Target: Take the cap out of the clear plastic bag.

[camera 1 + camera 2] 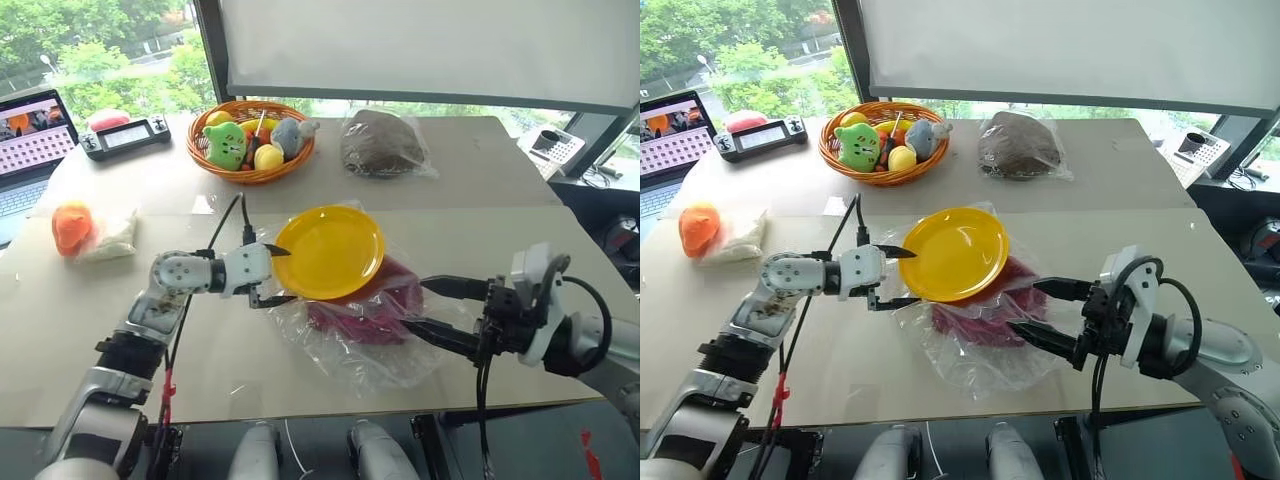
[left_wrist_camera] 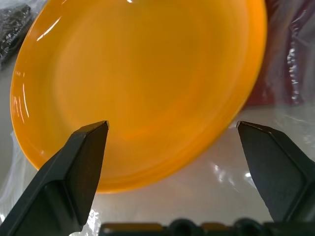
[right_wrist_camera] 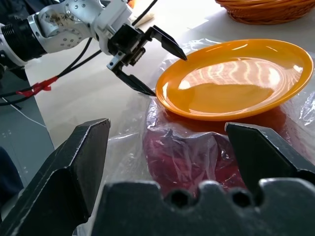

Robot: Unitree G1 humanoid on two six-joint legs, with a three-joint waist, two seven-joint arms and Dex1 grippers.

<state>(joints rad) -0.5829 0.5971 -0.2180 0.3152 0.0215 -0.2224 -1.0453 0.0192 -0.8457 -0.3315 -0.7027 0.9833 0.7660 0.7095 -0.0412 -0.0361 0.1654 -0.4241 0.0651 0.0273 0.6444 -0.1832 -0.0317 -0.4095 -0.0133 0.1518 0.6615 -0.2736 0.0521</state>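
Cap (image 1: pixel 985 318) sealed inside clear plastic bag (image 1: pixel 975 350) on table (image 1: pixel 1120 240), yellow plate (image 1: pixel 953 253) resting on top. My left hand (image 1: pixel 893 277) gapes at plate rim; right hand (image 1: pixel 1040 312) spread wide, empty, beside bag. Risk: tugging bag tips plate off.

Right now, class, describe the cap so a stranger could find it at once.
On the pale table, find the yellow plate near the middle. Under it lies a crinkled clear plastic bag, and the dark red cap is inside; the other bag, near the basket, holds a brown lump.
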